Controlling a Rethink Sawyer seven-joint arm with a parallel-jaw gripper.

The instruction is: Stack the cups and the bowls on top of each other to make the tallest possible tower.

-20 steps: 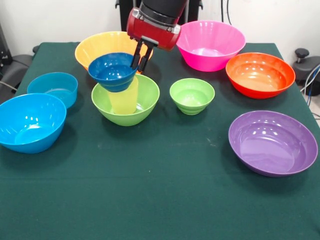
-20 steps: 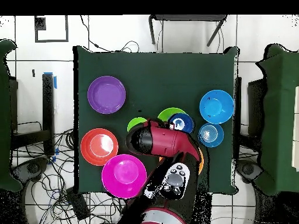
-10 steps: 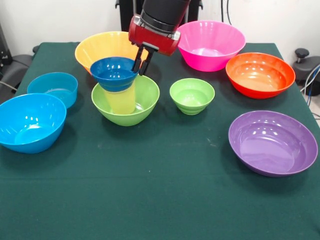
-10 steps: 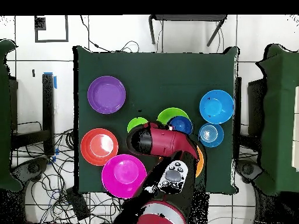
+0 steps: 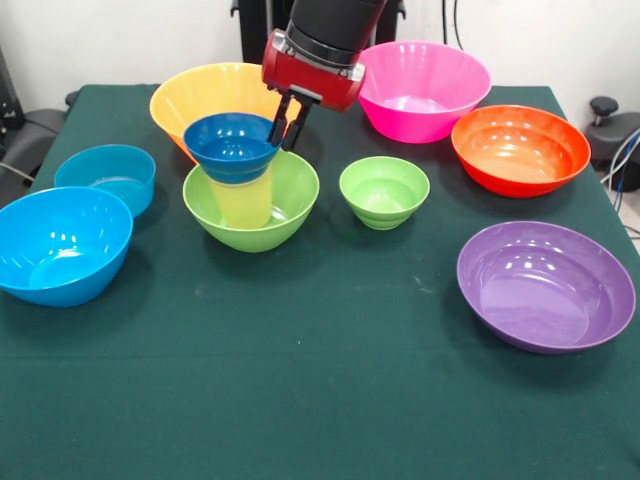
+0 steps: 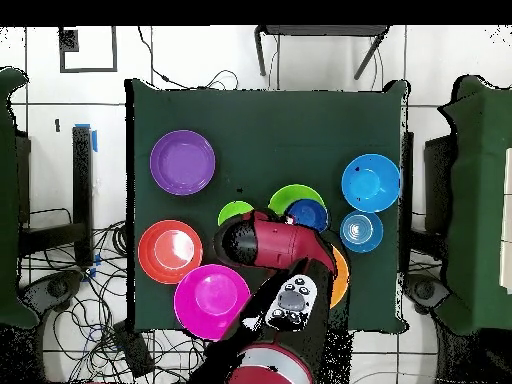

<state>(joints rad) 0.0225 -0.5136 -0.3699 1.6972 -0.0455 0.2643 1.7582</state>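
A dark blue bowl (image 5: 231, 146) sits on the pale yellow tumbler (image 5: 243, 202), which stands upright inside a large lime-green bowl (image 5: 287, 206). My gripper (image 5: 284, 138) comes down from above with its fingers straddling the blue bowl's right rim, shut on it. In the overhead view the blue bowl (image 6: 307, 213) shows over the lime-green bowl (image 6: 285, 195); the gripper itself is hidden under the red arm (image 6: 270, 242).
Around the stack: a yellow-orange bowl (image 5: 205, 90) behind it, a pink bowl (image 5: 420, 92), a red-orange bowl (image 5: 520, 150), a purple bowl (image 5: 545, 285), a small green bowl (image 5: 384, 191), a big light-blue bowl (image 5: 60, 245) and a small low light-blue bowl (image 5: 105, 175).
The blue bowl was tilted beside the tumbler's top; it has come level and now rests on the tumbler. The gripper shifted slightly right and down with it.
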